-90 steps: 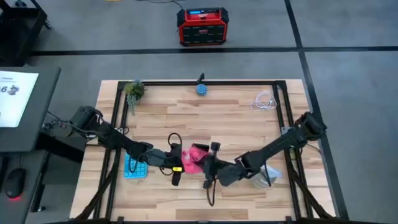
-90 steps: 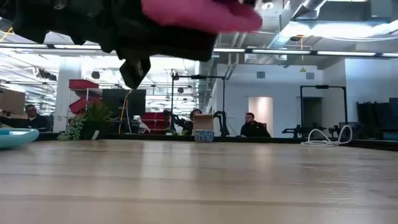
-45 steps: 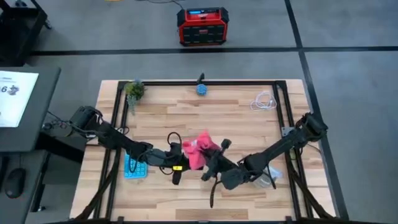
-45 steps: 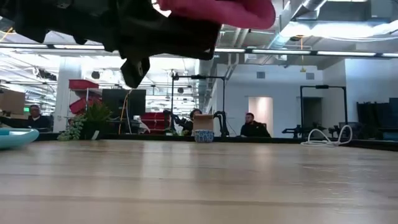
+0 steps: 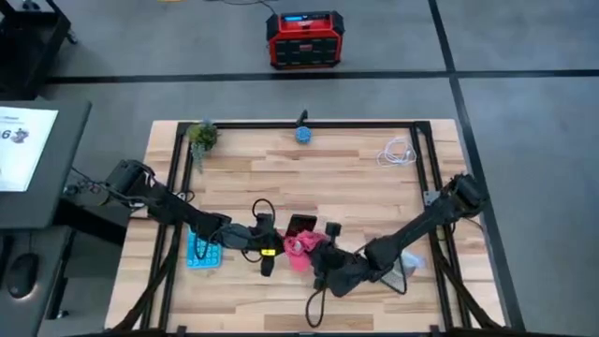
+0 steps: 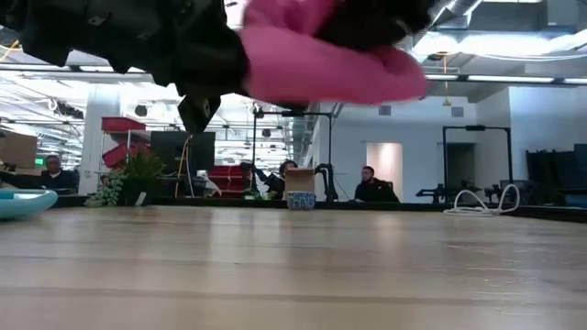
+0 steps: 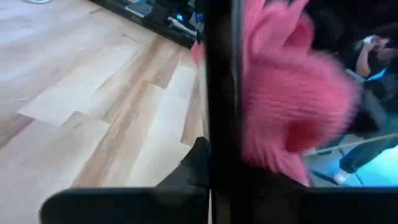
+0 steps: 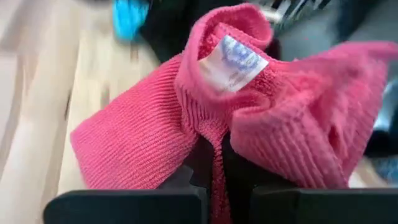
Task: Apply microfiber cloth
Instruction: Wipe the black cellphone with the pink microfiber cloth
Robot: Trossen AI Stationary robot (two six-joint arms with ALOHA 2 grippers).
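The pink-red microfiber cloth (image 5: 299, 248) is bunched up and held above the table by my right gripper (image 5: 318, 259), which is shut on it. The cloth lies against a black phone (image 5: 301, 225), which my left gripper (image 5: 270, 251) is shut on. The left wrist view shows the phone (image 7: 221, 93) edge-on, with the cloth (image 7: 292, 106) against one of its faces. The low view shows the cloth (image 6: 321, 64) and both dark grippers well clear of the tabletop. My left gripper pinches the phone between its two fingers, coming level from the table's left. The phone's edge (image 7: 221, 143) runs straight out between the fingers. The phone is lifted clear of the table, with its far end (image 5: 302, 222) free. My right gripper pinches a gathered fold of the cloth (image 8: 214, 134) between its two fingers, several layers thick. It comes from the table's right. The cloth bulges out on both sides of the fingers with its white label (image 8: 233, 62) up, and it is clear of the table.
A light-blue ice cube tray (image 5: 203, 251) lies on the table under my left arm. A small plant (image 5: 201, 136), a blue cup (image 5: 304, 134) and a white cable (image 5: 398, 152) sit along the far edge. A clear wrapper (image 5: 404, 267) lies under my right arm.
My right gripper first carried the cloth toward the table's far edge over the phone. It then drew the cloth back toward the near edge, baring the phone's far end. My left gripper has kept the phone still.
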